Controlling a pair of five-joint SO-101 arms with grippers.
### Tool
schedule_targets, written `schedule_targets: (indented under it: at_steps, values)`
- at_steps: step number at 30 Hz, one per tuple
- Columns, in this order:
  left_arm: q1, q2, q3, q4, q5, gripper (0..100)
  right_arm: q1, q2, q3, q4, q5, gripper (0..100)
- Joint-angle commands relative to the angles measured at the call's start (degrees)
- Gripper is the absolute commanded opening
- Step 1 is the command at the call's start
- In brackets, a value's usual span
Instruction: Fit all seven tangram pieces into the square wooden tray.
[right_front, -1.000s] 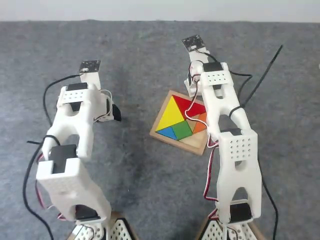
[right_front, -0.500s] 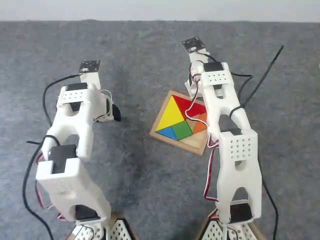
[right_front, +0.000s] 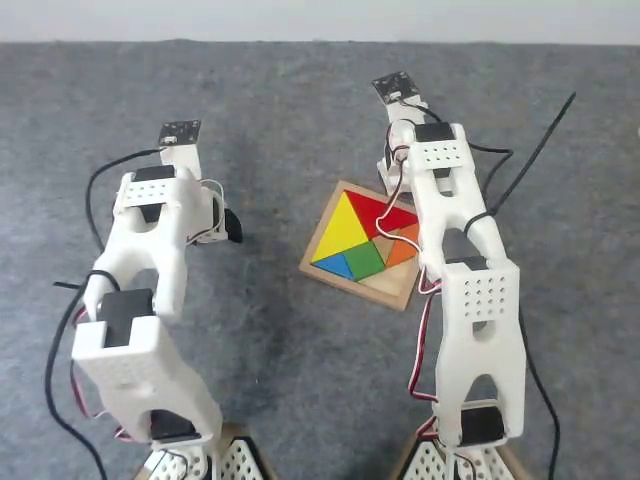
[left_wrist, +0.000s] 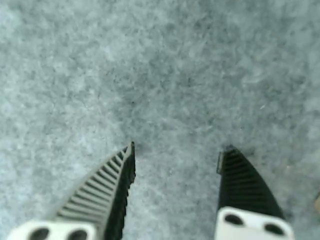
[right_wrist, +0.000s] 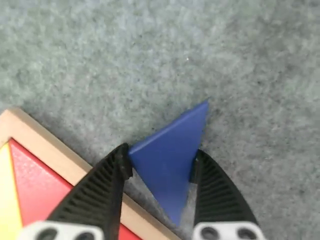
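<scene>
Right wrist view — right claw (right_wrist: 161, 151) pinches blue triangle (right_wrist: 172, 140) beside tray (right_wrist: 50, 150) (perhaps overlapping it); left claw (left_wrist: 177, 148) gapes.

The right arm (right_front: 445, 200) has slid a little toward 3 o'clock over the table. Its far end now sits a bit more to that side, and more of the red piece (right_front: 388, 212) in the tray (right_front: 352, 285) shows.

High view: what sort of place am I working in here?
Probably a tabletop robot bench: a grey felt-like mat, two white arms mounted side by side, and a blue triangle in the right gripper beside the wooden tray.
</scene>
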Motion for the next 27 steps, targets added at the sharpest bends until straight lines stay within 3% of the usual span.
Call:
schedule_targets:
  at_steps: [1, 6, 18, 23, 27]
  values:
    - [-0.18, -3.16, -0.13, -0.79, -1.49, 26, 0.22, -2.51, -3.69, 4.09, 0.26, 4.8]
    - [-0.18, -3.16, -0.13, -0.79, -1.49, 26, 0.22, -7.25, -7.91, 11.91, -0.44, 4.8]
    - [-0.18, -3.16, -0.13, -0.79, -1.49, 26, 1.98, -17.54, -13.45, 28.70, -10.55, 4.6]
    - [-0.18, -3.16, -0.13, -0.79, -1.49, 26, -0.31, -12.44, -13.19, 21.32, -10.37, 6.8]
    - [-0.18, -3.16, 0.57, -0.79, -1.49, 26, -4.09, -4.79, -14.15, 15.08, -10.73, 24.2]
